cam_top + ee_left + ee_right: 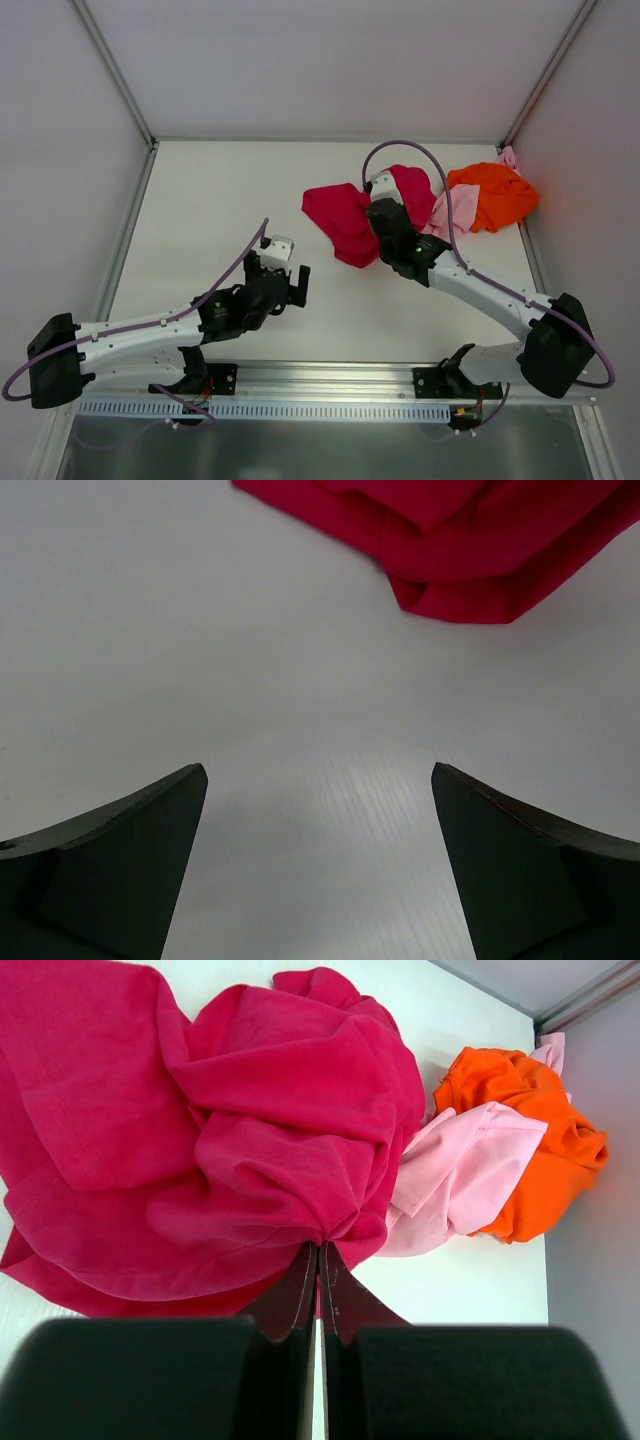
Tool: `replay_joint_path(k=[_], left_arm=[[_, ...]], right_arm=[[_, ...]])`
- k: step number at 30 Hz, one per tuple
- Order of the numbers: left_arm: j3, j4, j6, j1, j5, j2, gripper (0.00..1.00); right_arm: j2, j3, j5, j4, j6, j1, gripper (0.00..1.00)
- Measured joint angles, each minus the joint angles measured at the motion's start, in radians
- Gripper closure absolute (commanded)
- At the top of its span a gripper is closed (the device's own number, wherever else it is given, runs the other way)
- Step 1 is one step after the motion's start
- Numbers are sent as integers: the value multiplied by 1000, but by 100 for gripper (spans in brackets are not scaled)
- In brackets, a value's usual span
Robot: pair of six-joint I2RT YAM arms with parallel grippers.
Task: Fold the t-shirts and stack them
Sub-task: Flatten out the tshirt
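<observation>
**Red shirt pinched; spreading room lies to the left**

The three shirts lie bunched at about 1 o'clock on the surface [220, 200]. The red shirt [342, 218] is nearest the middle and the pink shirt [452, 212] touches its 3 o'clock side. The orange shirt [497, 195] is beyond that, close against the wall [585, 150].

The right end effector [320, 1252] has its jaws pressed together on a gathered fold of the red shirt, and the cloth puckers toward the tips. The left end effector [320, 780] is spread wide with nothing in it, over bare surface, with the red hem at its 12 o'clock.

The cloth looks light, limp and heavily crumpled. A pinch on one fold will likely lift only that part, and the rest will trail and drag. The pink shirt may be caught under the red one — the wrist view leaves that unclear — so it could be pulled along.

Better holds would be two corners of a hem or the shoulders, one per end effector.

The wall at 3 o'clock and the back edge at 12 leave little room. The open surface from 8 to 11 o'clock looks like the place to lay a shirt flat.
</observation>
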Motion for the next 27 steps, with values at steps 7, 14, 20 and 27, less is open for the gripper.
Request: replay_joint_path(k=[7,14,20,27], left_arm=[[0,0,0,0,0,0,1],[0,0,0,0,0,0,1],[0,0,0,0,0,0,1],[3,1,0,0,0,0,1]], right_arm=[[9,66,5,-80,39,8,99],[-73,61,4,-149,71,74,99],[-258,-49,-14,-171,154,190,99],[-304,-185,138,-236,294,457,99]])
